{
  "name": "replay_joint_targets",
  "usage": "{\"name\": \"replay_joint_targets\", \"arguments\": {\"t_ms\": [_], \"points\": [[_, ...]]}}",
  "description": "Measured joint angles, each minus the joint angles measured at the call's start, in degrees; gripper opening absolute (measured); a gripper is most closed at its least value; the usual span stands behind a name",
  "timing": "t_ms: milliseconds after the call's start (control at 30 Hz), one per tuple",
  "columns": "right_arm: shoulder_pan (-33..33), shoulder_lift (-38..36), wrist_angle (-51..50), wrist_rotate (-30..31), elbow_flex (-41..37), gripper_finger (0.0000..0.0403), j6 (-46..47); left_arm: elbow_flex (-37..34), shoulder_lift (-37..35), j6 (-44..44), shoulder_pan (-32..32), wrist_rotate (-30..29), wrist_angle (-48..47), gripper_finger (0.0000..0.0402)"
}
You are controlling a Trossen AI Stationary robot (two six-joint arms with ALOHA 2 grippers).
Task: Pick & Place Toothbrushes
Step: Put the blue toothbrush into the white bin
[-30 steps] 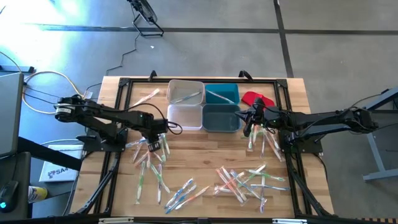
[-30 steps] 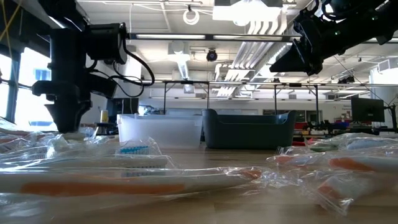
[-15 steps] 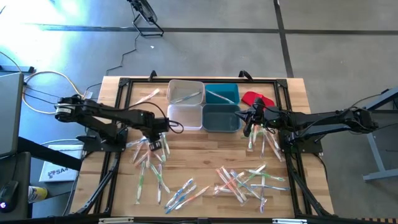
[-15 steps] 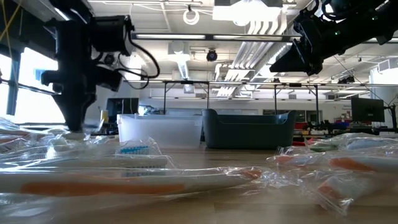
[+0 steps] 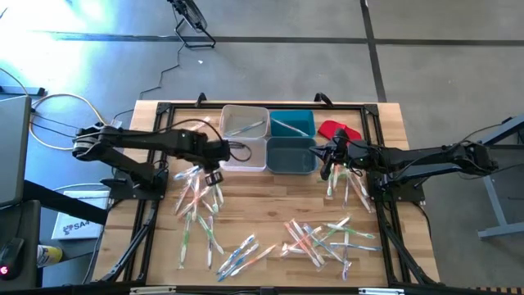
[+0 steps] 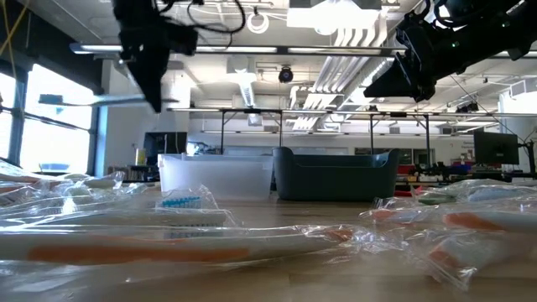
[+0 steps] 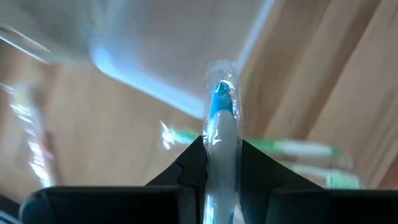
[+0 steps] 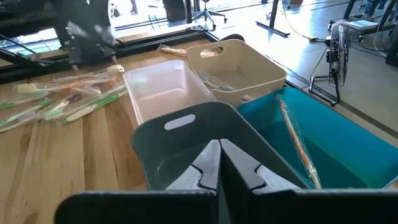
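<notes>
The left claw (image 7: pixel 222 163) is nearly closed on one clear-wrapped toothbrush with a blue head (image 7: pixel 220 124), pinching it between its two dark fingers so that the blue end sticks out ahead of them. Seen from above, this claw (image 5: pixel 214 176) hangs over the wooden worktop (image 5: pixel 270 201) just beside the white plastic bin (image 5: pixel 243 153), with the loose pile of wrapped toothbrushes (image 5: pixel 196 209) under and behind it.

The grip looks narrow and sits on slippery wrapping, so the brush could swivel or slide out on the way to a bin; a quick swing would make that likelier. A long overhang might also catch the bin's rim and be knocked free, landing on the worktop or in the wrong compartment.

The right claw (image 8: pixel 219 163) is fully closed, holding nothing, and waits beside the dark grey bin (image 8: pixel 199 143), next to the teal bin (image 8: pixel 323 143). If both arms head for the bins together, they could crowd each other.
</notes>
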Motion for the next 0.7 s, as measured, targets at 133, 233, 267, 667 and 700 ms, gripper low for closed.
{"name": "replay_joint_targets", "arguments": {"t_ms": [133, 233, 267, 667, 700], "points": [[0.00, 0.00, 0.00, 0.00, 0.00, 0.0002, -0.01, 4.78, -0.02, 1.19, 0.02, -4.31, 0.06, 0.0058], [0.00, 0.00, 0.00, 0.00, 0.00, 0.0002, -0.01, 6.78, -0.02, 1.47, 0.02, -7.98, 0.19, 0.0058], [0.00, 0.00, 0.00, 0.00, 0.00, 0.0002, -0.02, 7.14, -0.02, 1.47, 0.02, -9.27, 0.41, 0.0058], [0.00, 0.02, 0.02, 0.00, 0.00, 0.0003, -0.02, 4.40, 0.00, 14.42, 0.07, -14.08, 23.84, 0.0058], [0.00, 0.00, 0.00, 0.00, 0.00, 0.0003, -0.02, 4.39, 0.00, 15.82, 0.29, -14.08, 26.10, 0.0058]]}}
